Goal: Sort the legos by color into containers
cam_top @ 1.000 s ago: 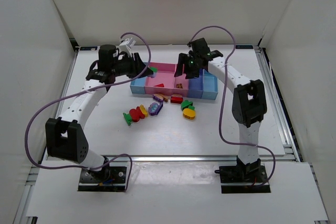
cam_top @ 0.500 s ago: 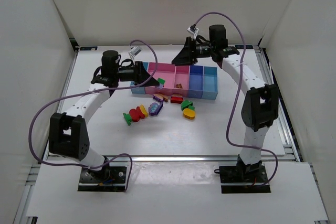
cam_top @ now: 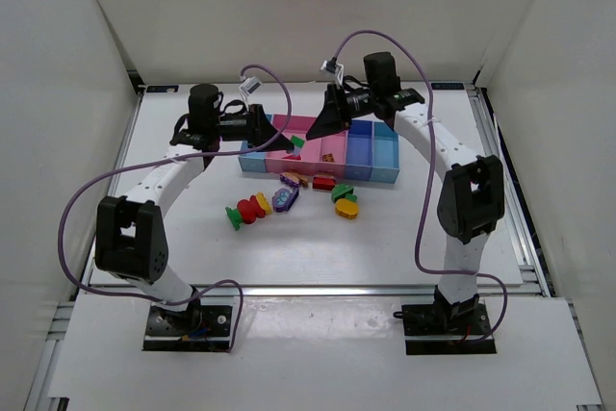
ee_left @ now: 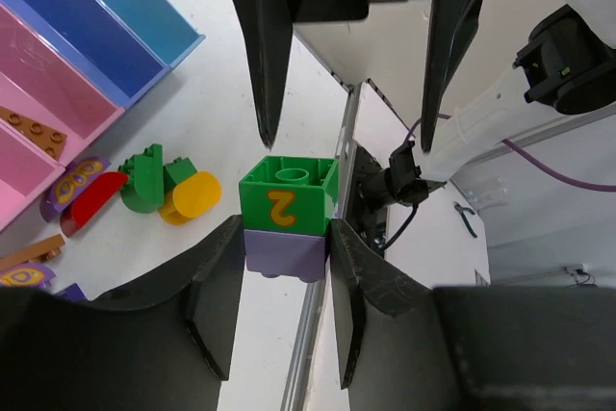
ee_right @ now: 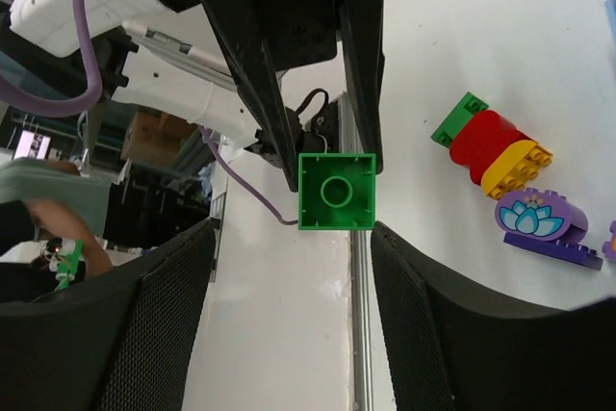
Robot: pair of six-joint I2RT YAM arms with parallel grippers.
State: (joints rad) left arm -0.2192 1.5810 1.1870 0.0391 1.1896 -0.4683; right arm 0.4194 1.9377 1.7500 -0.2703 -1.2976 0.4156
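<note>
The left gripper (ee_left: pixel 285 238) is clamped narrow on a two-piece plastic stack (ee_left: pixel 289 204), a green square brick marked with a yellow 2 on top of a lilac brick; the right gripper (ee_right: pixel 294 226) stands wide, nothing between its pads, facing the stack head-on. In the left wrist view the right arm's two black fingers (ee_left: pixel 262 45) hang at 12 o'clock of the stack, clear of it; the right wrist view shows only the green top with one round stud, the 2 and the lilac brick hidden.

From above, the stack is a green speck over the pink part of the joined row of open plastic bins (cam_top: pixel 380 176), light blue, pink and blue; both grippers crowd over the row and cover part of its far edge.

At 6 o'clock of the row, loose on the white table (cam_top: pixel 414 228), lie a green-red-yellow cluster of pieces (cam_top: pixel 246 211), a purple flower-printed piece (cam_top: pixel 285 199), a red piece (cam_top: pixel 323 182) and a green and yellow pair (cam_top: pixel 344 203). A brown piece (ee_left: pixel 24 122) lies in a pink bin; the bits beside the red piece are too small to name.
</note>
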